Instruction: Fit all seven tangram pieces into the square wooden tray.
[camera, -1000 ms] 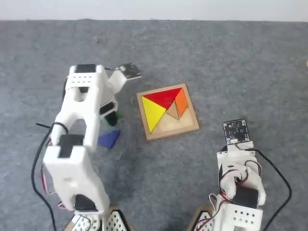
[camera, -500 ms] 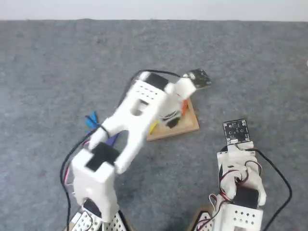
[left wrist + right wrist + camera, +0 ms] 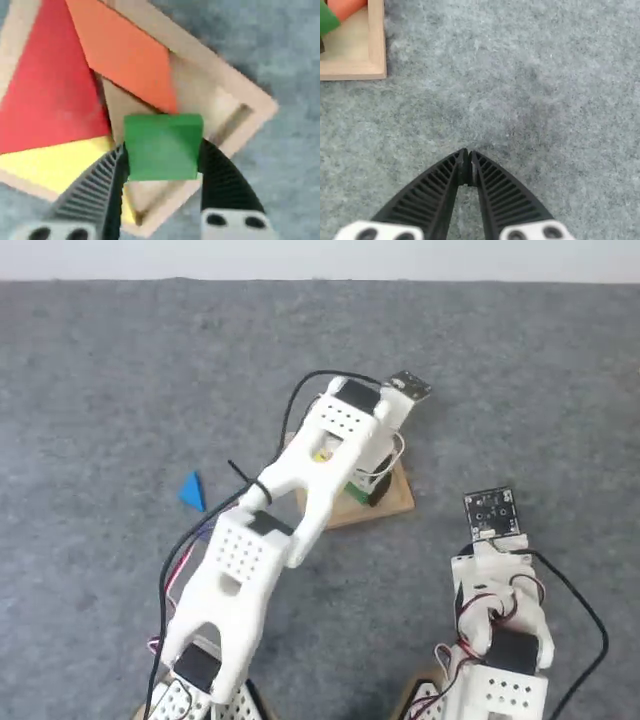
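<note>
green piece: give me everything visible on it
The green piece is a flat square, matte, apparently painted wood. The left gripper clamps it on two opposite edges over the bare part of the wooden tray, next to the orange piece. Whether it rests on the tray floor is unclear.

Grey, fuzzy, felt-like tabletop (image 3: 520, 360), ending at a pale strip along the far edge. Square wooden tray (image 3: 403, 497) lies flat on it near the middle, turned a little off square, partly hidden in the high view. One tray corner rim (image 3: 355, 75) sits flush on the grey surface (image 3: 520, 75). Small blue triangle piece (image 3: 192, 490) lies on bare tabletop, well apart from the tray, toward the left arm's side.
</note>
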Tool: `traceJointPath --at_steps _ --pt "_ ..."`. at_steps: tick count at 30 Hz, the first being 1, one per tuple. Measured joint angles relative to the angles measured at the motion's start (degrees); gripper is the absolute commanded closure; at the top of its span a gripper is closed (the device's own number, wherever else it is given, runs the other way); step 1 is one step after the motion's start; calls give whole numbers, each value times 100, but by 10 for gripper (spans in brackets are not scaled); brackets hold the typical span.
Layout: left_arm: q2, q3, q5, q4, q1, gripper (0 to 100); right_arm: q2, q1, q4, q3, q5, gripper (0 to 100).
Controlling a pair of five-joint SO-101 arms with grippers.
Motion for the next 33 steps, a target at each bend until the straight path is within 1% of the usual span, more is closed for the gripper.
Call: traceJointPath --at_steps 3,11,15,22,25,29,33 --pt "308 -580 202 352 0 888 0 0 0 0 0 992" --pt "343 -791 308 413 9 883 0 0 0 0 0 992" --pt "62 -431 308 431 9 883 0 0 0 0 0 992" --pt "-422 571 308 431 9 883 0 0 0 0 0 992" --pt "-536 835 308 308 9 880 0 0 0 0 0 992" --pt "-545 879 308 97 9 806 0 0 0 0 0 992" --pt "-545 879 211 9 0 797 0 0 0 0 0 992"
